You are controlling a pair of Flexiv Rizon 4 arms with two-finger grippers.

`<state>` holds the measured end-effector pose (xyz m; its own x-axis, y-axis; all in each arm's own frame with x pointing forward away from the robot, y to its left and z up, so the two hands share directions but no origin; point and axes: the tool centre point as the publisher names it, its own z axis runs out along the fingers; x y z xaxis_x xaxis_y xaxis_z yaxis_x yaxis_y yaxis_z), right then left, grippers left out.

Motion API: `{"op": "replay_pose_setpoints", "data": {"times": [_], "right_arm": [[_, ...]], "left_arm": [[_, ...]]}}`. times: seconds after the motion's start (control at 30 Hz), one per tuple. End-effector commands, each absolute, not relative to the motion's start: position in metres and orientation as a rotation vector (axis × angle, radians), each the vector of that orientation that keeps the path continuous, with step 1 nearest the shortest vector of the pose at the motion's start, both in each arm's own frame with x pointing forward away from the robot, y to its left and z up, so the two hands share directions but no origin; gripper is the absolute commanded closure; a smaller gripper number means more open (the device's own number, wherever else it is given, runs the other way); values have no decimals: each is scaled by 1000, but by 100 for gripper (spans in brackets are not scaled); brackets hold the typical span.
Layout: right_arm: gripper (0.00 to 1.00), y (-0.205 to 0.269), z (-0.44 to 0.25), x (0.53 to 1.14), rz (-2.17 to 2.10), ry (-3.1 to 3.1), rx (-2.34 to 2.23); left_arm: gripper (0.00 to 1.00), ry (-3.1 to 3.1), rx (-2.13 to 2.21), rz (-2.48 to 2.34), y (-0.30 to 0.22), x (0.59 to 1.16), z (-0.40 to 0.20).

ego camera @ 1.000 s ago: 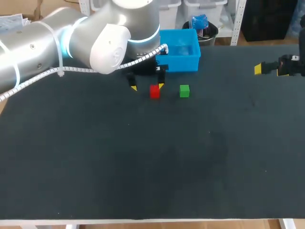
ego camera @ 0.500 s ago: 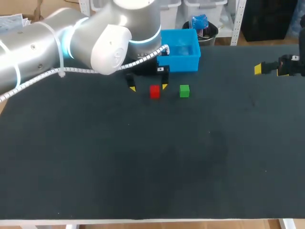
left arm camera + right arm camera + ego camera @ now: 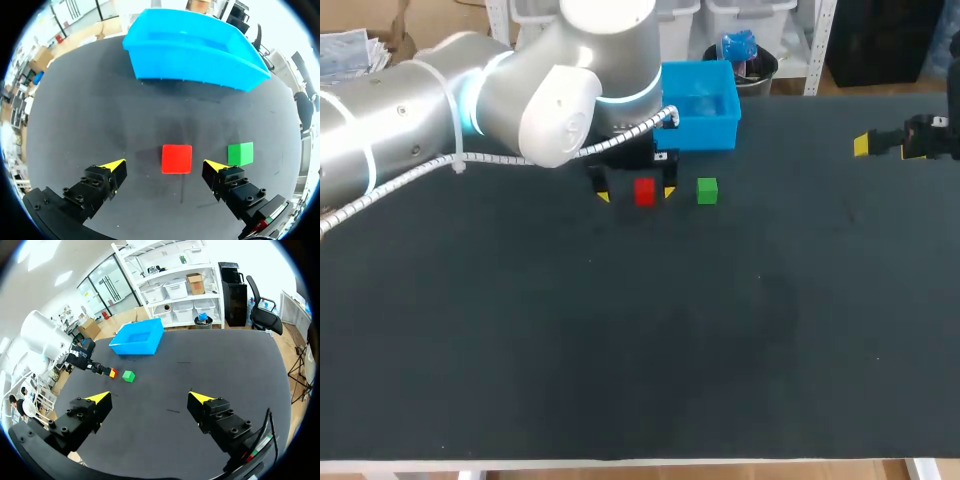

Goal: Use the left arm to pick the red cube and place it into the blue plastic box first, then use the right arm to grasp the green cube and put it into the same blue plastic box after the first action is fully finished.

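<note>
**Item:** small red cube [image 3: 176, 159], flat-faced and square-edged.

**Location:** on the dark counter [image 3: 620, 330], a short way in front of the blue plastic box [image 3: 190, 65]. A small green cube [image 3: 240, 153] sits beside it, apart from it.

**Handling (judged):** likely light and rigid, not fragile. The faces look smooth, so a skewed pinch could twist it or squirt it out.

**Where to hold:** the two opposite side faces that look toward the fingers, centred on each face and taken low.

**Left gripper [image 3: 165, 166]:** spread wide with one yellow tip on each side of the red cube, neither touching it. The green cube lies close outside one finger and could be nudged.

**Right gripper [image 3: 149, 398]:** spread and empty, well away from both cubes.
</note>
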<state>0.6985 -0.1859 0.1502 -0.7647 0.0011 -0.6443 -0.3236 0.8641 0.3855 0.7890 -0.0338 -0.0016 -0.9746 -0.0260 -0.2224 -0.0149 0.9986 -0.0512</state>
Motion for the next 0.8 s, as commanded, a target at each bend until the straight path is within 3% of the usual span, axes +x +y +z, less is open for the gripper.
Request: {"op": "replay_pose_setpoints", "data": {"times": [0.03,0.6,0.63,0.67,0.7,0.73,0.8], "right_arm": [[0,-185,150,699,637,2372,-232],[0,-185,150,699,637,2372,-232],[0,-185,150,699,637,2372,-232],[0,-185,150,699,637,2372,-232],[0,-185,150,699,637,2372,-232],[0,-185,150,699,637,2372,-232],[0,-185,150,699,637,2372,-232]], "left_arm": [[0,2925,-27,-70,-35,794,-3],[2,2932,-8,-51,-35,795,-8],[17,2932,-6,-50,-36,795,-8],[55,2933,-5,-48,-36,794,-9],[64,2935,-4,-47,-36,794,-10],[100,2936,-3,-46,-36,794,-10],[100,2939,0,-49,-36,794,-11]]}}
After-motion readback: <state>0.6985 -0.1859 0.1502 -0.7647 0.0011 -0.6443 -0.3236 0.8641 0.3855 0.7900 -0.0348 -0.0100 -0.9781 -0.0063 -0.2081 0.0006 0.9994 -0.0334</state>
